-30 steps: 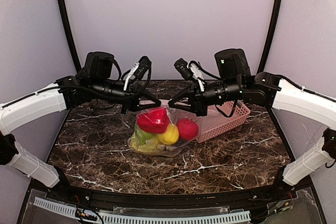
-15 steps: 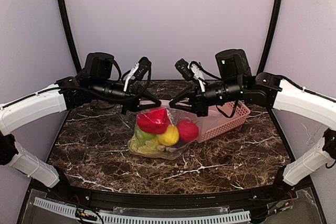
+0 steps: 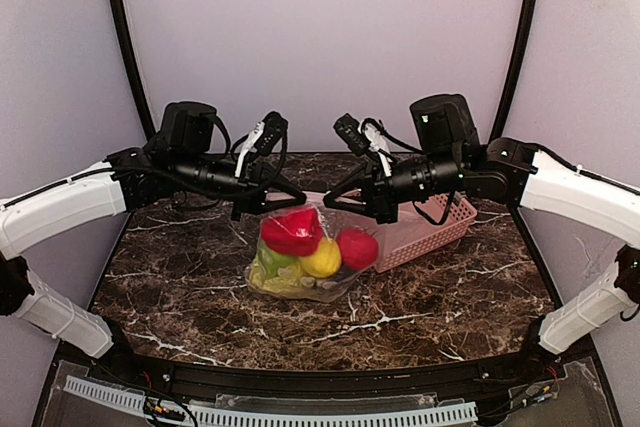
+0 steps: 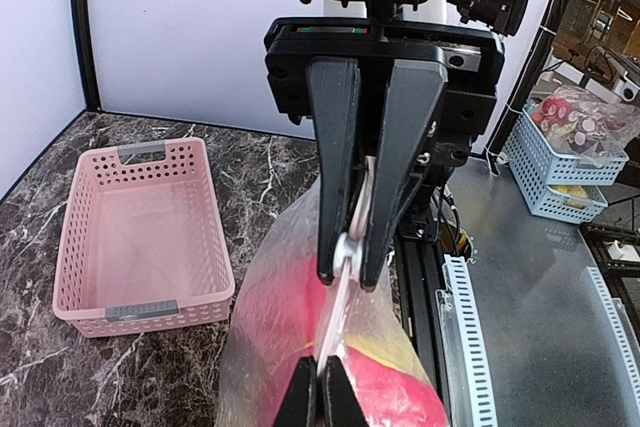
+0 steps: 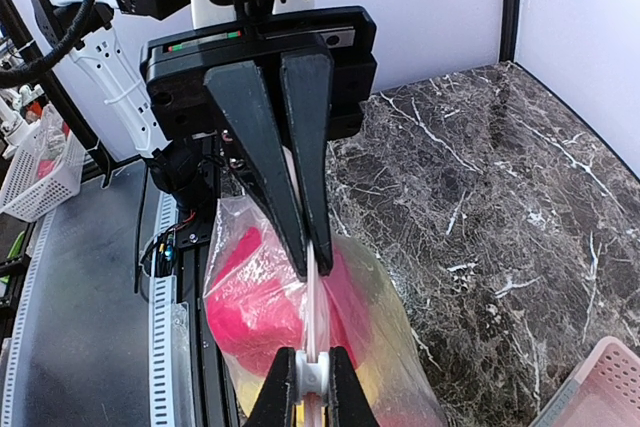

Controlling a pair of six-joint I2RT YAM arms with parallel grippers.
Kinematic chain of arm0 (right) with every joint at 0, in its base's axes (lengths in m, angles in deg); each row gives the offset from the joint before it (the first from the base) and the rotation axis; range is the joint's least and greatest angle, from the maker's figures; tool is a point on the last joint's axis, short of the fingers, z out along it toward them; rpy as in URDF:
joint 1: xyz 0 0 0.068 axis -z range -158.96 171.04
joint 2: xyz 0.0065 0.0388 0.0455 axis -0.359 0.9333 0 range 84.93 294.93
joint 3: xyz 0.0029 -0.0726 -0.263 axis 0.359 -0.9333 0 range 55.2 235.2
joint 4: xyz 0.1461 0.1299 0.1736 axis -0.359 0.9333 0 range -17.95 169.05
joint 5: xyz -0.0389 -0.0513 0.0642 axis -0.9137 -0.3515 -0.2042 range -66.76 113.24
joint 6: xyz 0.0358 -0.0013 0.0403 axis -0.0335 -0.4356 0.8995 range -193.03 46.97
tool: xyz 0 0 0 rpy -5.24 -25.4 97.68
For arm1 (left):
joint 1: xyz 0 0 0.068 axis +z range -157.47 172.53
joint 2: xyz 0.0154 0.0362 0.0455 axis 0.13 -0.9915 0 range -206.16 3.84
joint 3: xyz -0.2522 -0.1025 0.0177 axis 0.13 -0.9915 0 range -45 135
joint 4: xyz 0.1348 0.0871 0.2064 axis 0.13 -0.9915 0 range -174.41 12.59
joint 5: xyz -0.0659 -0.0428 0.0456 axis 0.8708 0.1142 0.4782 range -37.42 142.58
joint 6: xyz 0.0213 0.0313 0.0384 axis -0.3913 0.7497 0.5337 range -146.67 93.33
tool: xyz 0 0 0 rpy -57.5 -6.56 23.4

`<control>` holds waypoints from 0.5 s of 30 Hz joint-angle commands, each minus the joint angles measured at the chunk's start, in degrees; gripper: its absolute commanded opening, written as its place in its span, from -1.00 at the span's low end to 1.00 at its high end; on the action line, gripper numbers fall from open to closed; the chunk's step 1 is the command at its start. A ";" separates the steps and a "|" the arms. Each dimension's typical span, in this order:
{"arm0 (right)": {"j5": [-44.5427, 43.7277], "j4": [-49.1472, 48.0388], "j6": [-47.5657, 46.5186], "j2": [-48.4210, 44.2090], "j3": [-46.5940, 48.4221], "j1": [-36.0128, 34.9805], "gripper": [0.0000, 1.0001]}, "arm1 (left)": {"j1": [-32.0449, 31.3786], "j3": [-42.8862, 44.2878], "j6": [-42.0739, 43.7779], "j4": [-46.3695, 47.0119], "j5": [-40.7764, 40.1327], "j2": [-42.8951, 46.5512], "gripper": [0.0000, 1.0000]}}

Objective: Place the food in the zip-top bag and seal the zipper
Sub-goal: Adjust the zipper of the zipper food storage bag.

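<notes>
The clear zip-top bag point(image 3: 345, 215) rests on the marble table with its mouth lifted between my two grippers. Inside it lies the food: a red bell pepper point(image 3: 292, 230), a yellow piece point(image 3: 322, 257), a red round piece point(image 3: 357, 247), a green piece point(image 3: 267, 258) and the cabbage point(image 3: 290, 282). My left gripper point(image 3: 300, 197) point(image 4: 320, 397) is shut on the zipper point(image 4: 345, 322) point(image 5: 314, 307). Facing it tip to tip, my right gripper point(image 3: 330, 194) point(image 5: 312, 387) is shut on the zipper's white slider point(image 5: 312, 375) point(image 4: 349, 250).
A pink lattice basket point(image 3: 440, 222) point(image 4: 70, 247) stands just right of and behind the bag, with nothing in it. Beyond the table's near edge run a black rail and a white slotted strip point(image 3: 270, 412). Purple walls close in the back and sides.
</notes>
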 commanded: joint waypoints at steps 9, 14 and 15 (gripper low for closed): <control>1.81 21.17 -0.42 -9.74 -1.31 4.14 -1.00 | 9.65 -2.28 1.28 -10.94 -14.51 7.14 -0.99; 4.52 18.76 1.72 -9.60 -0.69 4.10 -1.00 | 9.49 -2.45 0.87 -10.64 -7.68 6.41 -0.99; 5.47 17.14 2.56 -9.66 -0.85 3.95 -0.93 | 9.22 -2.24 0.87 -10.75 -4.36 6.03 -0.99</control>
